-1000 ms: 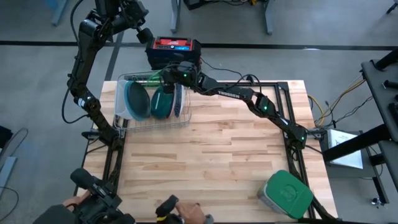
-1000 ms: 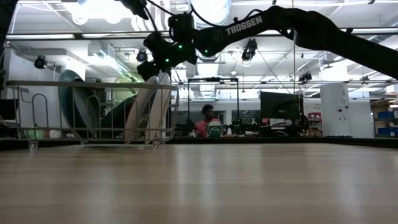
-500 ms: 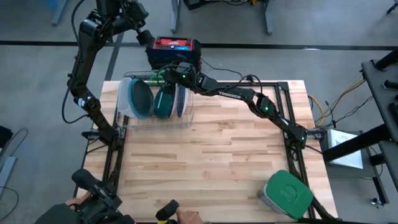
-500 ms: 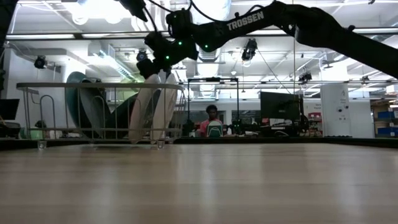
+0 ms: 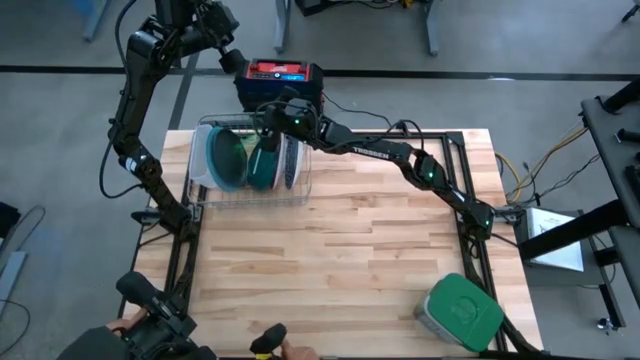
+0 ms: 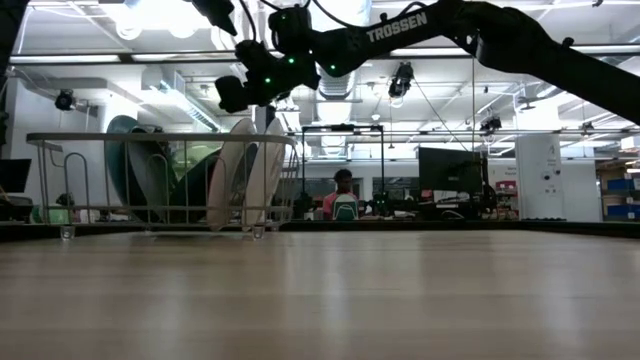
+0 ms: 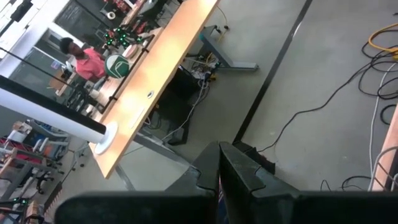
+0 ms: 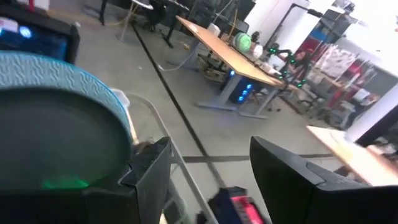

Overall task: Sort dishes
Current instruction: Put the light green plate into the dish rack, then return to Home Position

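Observation:
A wire rack [image 5: 300, 192] stands at the table's far left. Several dishes stand on edge in it: a light blue bowl [image 5: 222, 160], a dark green dish [image 5: 262, 168] and a white plate [image 5: 290, 160]. My right gripper [image 5: 266, 132] hovers open just above the dishes' top rims, touching none. In the low view it [image 6: 232, 97] is clear above the pale plates [image 6: 268, 170]. In its wrist view [image 8: 211, 168] the light blue rim [image 8: 62, 78] lies beside one finger. My left gripper [image 7: 221, 171] is shut and empty, raised beyond the table's far left corner [image 5: 232, 55].
A square grey container with a green lid [image 5: 460, 312] sits at the near right corner. A red-and-black box [image 5: 280, 78] stands just past the far edge behind the rack. A person's hands [image 5: 290, 350] and a camera [image 5: 150, 310] are at the near edge.
My right gripper has risen off the top edge of the white plate and moved a little toward the table's left, now clear above the dishes. The rack has slid slightly toward the table's right, and the plates stand settled in it.

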Controlling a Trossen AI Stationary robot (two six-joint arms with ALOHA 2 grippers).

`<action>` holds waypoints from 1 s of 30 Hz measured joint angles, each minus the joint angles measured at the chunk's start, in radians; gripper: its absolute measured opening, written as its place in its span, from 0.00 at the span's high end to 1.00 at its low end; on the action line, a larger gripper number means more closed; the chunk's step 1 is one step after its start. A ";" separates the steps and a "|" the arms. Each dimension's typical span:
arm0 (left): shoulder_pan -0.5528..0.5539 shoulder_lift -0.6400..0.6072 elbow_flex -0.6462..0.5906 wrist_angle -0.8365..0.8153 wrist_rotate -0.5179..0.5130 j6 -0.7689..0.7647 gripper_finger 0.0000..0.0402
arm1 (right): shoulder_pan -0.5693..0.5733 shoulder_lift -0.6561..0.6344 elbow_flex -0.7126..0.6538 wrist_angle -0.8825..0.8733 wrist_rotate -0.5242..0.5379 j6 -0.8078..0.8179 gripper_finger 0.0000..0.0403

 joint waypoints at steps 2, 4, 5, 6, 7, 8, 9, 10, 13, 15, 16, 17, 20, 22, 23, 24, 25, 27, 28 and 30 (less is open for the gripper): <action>0.000 0.000 0.000 0.000 0.000 0.000 1.00 | 0.000 0.000 0.000 0.003 -0.005 0.030 0.48; 0.000 0.000 0.000 0.000 0.000 0.000 1.00 | 0.000 0.000 0.000 0.004 -0.006 0.038 0.47; 0.000 0.000 0.000 0.000 0.000 0.000 1.00 | 0.000 -0.001 0.000 0.004 -0.006 0.038 0.47; 0.000 0.000 0.000 0.000 0.000 -0.001 1.00 | 0.000 -0.003 0.000 0.004 -0.006 0.036 0.47; 0.000 0.000 0.000 0.000 0.000 -0.003 1.00 | -0.001 -0.007 0.000 0.003 -0.005 0.027 0.48; 0.000 0.000 0.000 -0.001 0.000 -0.005 1.00 | -0.001 -0.013 0.000 0.000 -0.005 0.015 0.48; 0.000 0.000 0.000 -0.004 0.000 -0.009 1.00 | 0.000 -0.021 0.000 0.000 -0.005 -0.001 0.48; 0.000 0.000 0.000 -0.012 0.000 -0.012 1.00 | 0.000 -0.032 0.000 -0.005 -0.005 -0.015 0.48; 0.000 -0.001 0.000 -0.050 0.000 -0.023 1.00 | 0.004 -0.079 0.002 -0.059 -0.005 -0.038 0.48; 0.000 -0.002 0.000 -0.092 0.003 -0.038 1.00 | 0.004 -0.119 0.002 -0.130 -0.007 -0.040 0.48; 0.000 -0.002 0.000 -0.114 0.014 -0.052 1.00 | 0.004 -0.138 0.003 -0.171 -0.013 -0.040 0.47; 0.000 -0.002 0.000 -0.139 0.038 -0.066 1.00 | 0.004 -0.155 0.003 -0.215 -0.021 -0.040 0.47; 0.000 -0.002 0.000 -0.211 0.152 -0.095 1.00 | 0.003 -0.209 0.003 -0.374 -0.069 -0.018 0.48; -0.001 -0.003 0.000 -0.243 0.227 -0.108 1.00 | 0.000 -0.237 0.003 -0.483 -0.105 0.006 0.49; -0.001 -0.003 0.000 -0.257 0.263 -0.114 1.00 | -0.002 -0.250 0.003 -0.542 -0.125 0.020 0.49; -0.004 -0.005 0.000 -0.267 0.293 -0.122 1.00 | -0.004 -0.260 0.003 -0.596 -0.151 0.035 0.50; -0.007 -0.006 0.000 -0.278 0.317 -0.131 1.00 | -0.005 -0.269 0.002 -0.647 -0.183 0.055 0.51; -0.018 -0.008 0.000 -0.308 0.356 -0.150 1.00 | -0.007 -0.280 -0.001 -0.733 -0.254 0.088 0.52; -0.027 -0.009 0.000 -0.319 0.369 -0.158 1.00 | -0.007 -0.282 -0.003 -0.765 -0.283 0.098 0.53; -0.057 -0.012 0.000 -0.347 0.391 -0.165 1.00 | 0.000 -0.282 -0.006 -0.821 -0.312 0.111 0.54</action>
